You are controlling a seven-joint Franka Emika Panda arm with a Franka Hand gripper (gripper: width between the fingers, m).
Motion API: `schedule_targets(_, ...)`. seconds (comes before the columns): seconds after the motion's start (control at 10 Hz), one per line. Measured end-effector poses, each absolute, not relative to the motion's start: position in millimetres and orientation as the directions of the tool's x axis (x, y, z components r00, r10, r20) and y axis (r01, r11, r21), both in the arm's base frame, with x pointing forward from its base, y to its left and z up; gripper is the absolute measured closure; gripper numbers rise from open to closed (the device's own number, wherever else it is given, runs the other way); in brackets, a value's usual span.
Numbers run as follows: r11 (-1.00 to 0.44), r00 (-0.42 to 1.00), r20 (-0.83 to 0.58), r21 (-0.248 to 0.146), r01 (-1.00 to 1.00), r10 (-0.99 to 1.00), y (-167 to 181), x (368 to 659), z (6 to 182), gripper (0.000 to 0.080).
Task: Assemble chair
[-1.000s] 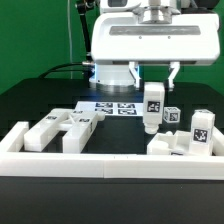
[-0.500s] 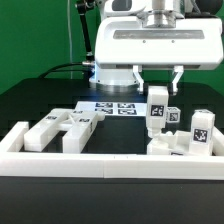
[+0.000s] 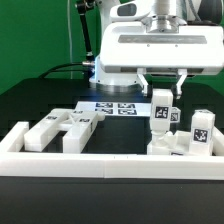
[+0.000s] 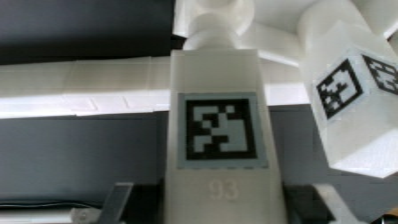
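Observation:
My gripper [image 3: 162,92] is shut on a white chair bar [image 3: 159,112] with a square tag. It holds the bar upright above the table, just over the loose white chair parts [image 3: 180,143] at the exterior view's right. In the wrist view the bar [image 4: 219,110] fills the middle between the fingers, and my gripper [image 4: 217,200] shows only at the edge. A tagged part [image 4: 356,85] lies right beside the bar. More chair parts [image 3: 60,130] lie at the exterior view's left.
The marker board [image 3: 112,107] lies flat on the black table behind the parts. A long low white border rail [image 3: 110,165] runs along the front, with side rails running back from both ends. The robot's white base [image 3: 120,55] stands at the back.
My gripper has moved toward the exterior view's right and slightly down with the bar in it, closer to the parts on the right. Nothing else has moved.

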State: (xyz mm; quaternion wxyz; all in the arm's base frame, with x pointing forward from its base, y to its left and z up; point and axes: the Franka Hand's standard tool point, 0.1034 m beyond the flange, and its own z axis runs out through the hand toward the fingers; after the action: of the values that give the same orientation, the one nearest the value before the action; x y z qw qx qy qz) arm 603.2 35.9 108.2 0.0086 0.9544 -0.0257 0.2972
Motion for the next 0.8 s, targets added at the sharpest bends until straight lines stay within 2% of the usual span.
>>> schedule_targets(0.8,-0.999,0.832,0.553,0.01,-0.043,-0.03,41,597,91.1,0.0508)
